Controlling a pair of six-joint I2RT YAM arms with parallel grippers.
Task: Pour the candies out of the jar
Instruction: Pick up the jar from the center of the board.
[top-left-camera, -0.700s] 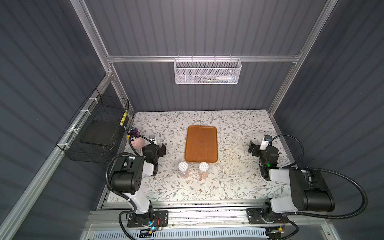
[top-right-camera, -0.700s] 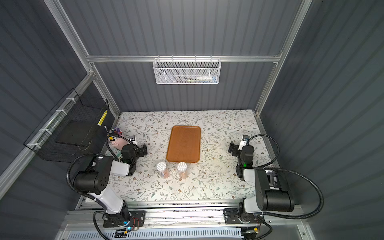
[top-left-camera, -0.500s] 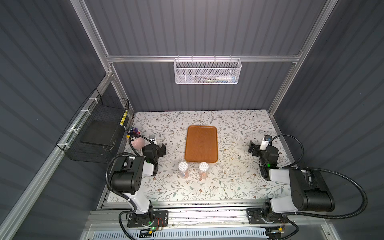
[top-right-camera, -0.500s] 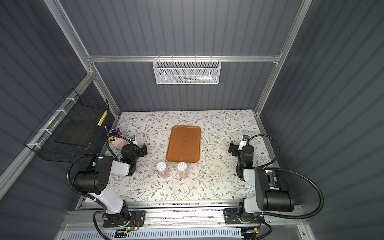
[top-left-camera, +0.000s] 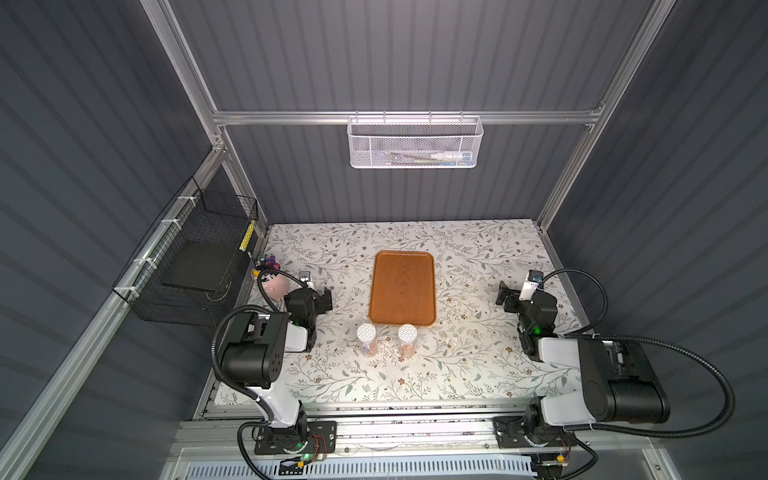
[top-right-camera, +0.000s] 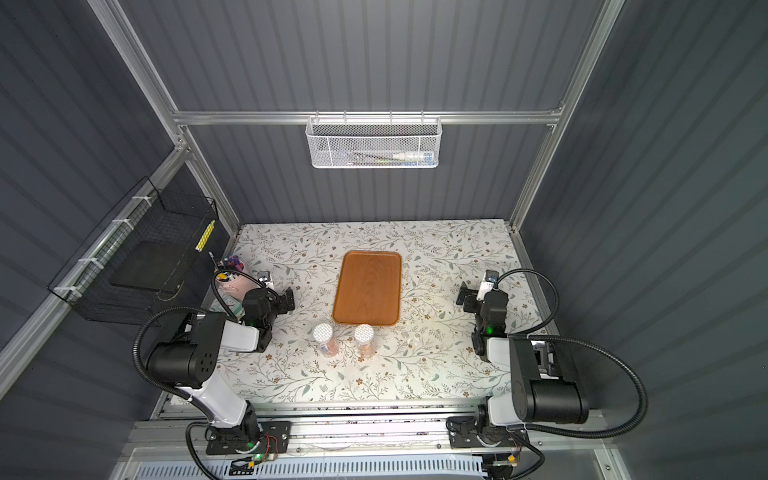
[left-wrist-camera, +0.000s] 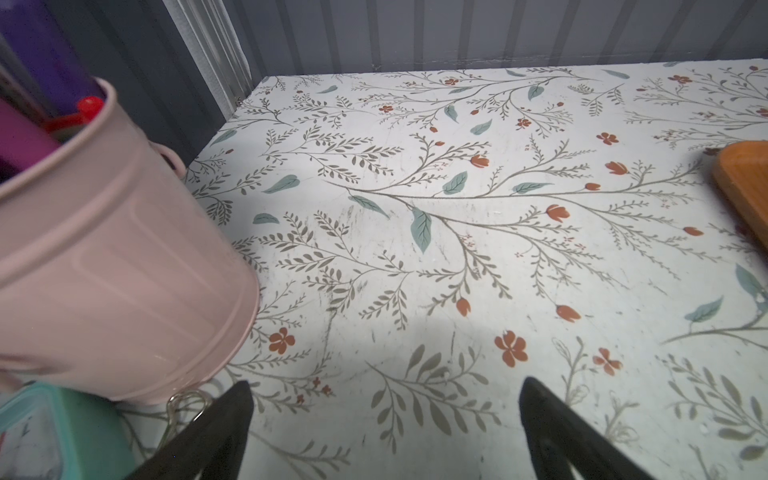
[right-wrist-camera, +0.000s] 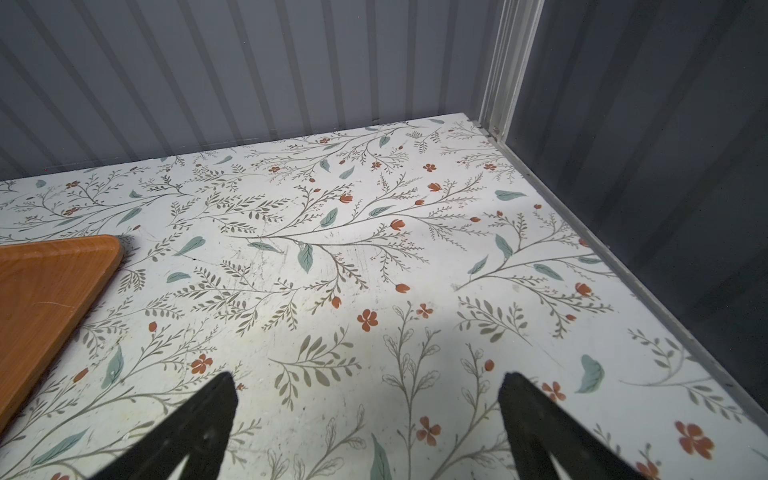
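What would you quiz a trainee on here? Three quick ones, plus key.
1. True or false: the left gripper and the right gripper are both open and hold nothing.
2. Where do the two jars stand relative to the tray? A: on it. B: on the table, just off its short edge nearest the robot. C: beyond its far edge.
3. What colour are the jars' tops?
Key: 1 true; 2 B; 3 white.
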